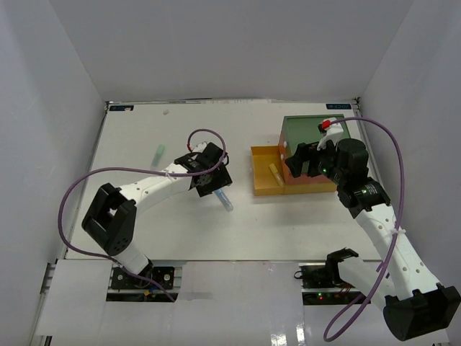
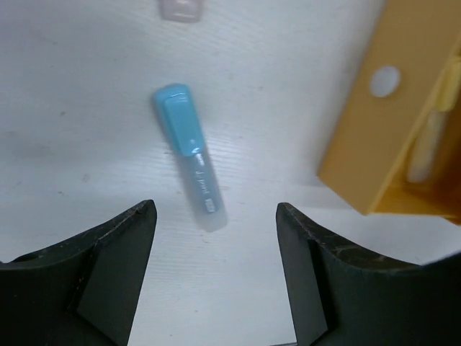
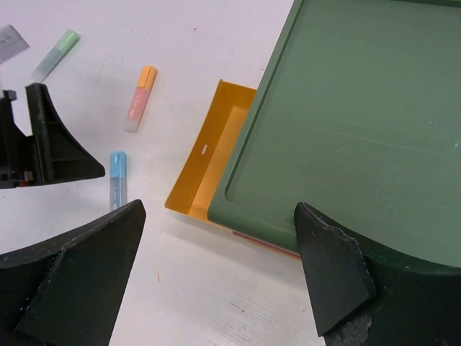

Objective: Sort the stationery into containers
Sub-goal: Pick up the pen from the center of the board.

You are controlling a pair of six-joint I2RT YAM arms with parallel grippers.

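Note:
A light blue marker (image 2: 189, 155) lies on the white table just ahead of my left gripper (image 2: 216, 216), which is open and empty above it. From above, the blue marker (image 1: 225, 200) pokes out beside the left gripper (image 1: 209, 179). The stacked box has a green top (image 1: 317, 137), and its yellow bottom drawer (image 1: 263, 184) is pulled out to the left with a yellow marker (image 1: 274, 175) inside. My right gripper (image 1: 301, 161) hovers open and empty over the box's left edge. The right wrist view shows an orange-pink marker (image 3: 140, 97) and a pale green marker (image 3: 56, 54) on the table.
The pale green marker (image 1: 158, 152) lies far left of the left gripper. The yellow drawer's front wall (image 2: 374, 122) stands close to the right of the blue marker. A thin red-orange strip (image 3: 268, 246) of the middle drawer shows under the green top (image 3: 360, 108). White walls enclose the table.

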